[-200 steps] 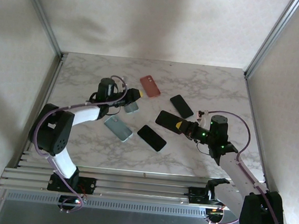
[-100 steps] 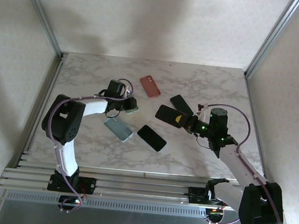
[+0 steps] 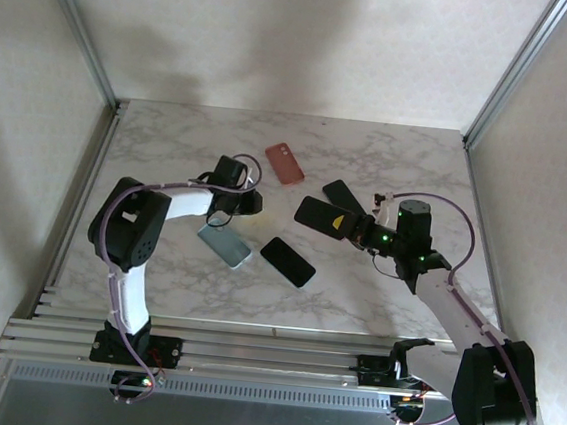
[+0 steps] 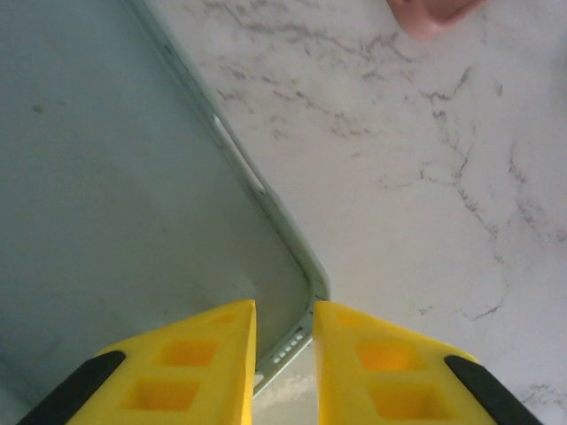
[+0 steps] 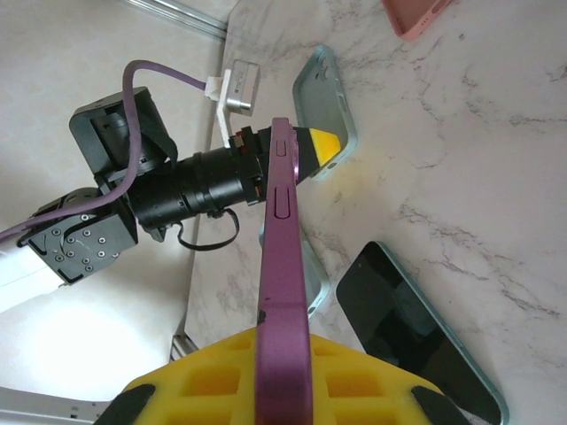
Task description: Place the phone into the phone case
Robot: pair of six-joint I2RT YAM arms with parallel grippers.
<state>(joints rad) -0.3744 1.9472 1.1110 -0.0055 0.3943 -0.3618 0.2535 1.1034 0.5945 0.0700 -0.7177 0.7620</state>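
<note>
A pale green phone case (image 4: pixel 106 177) lies open side up on the marble table, and its far end (image 5: pixel 321 97) shows in the right wrist view too. My left gripper (image 4: pixel 283 305) is shut on the case's corner rim, one yellow finger inside the case and one outside; from above this gripper (image 3: pixel 247 201) covers most of the case. My right gripper (image 3: pixel 350 227) is shut on a purple-edged phone (image 3: pixel 318 216) held above the table right of centre. The wrist camera sees that phone (image 5: pixel 282 221) edge-on between the yellow fingers of the right gripper (image 5: pixel 283 336).
A pink case (image 3: pixel 284 162) lies behind the left gripper. One black phone (image 3: pixel 345 200) lies beside the held phone, another (image 3: pixel 288 261) nearer the front. A light-blue case (image 3: pixel 224 244) lies front left. Metal frame posts and walls border the table.
My left gripper has moved down onto the pale green case and its jaws have narrowed onto the rim. The right gripper has shifted the phone slightly back.
</note>
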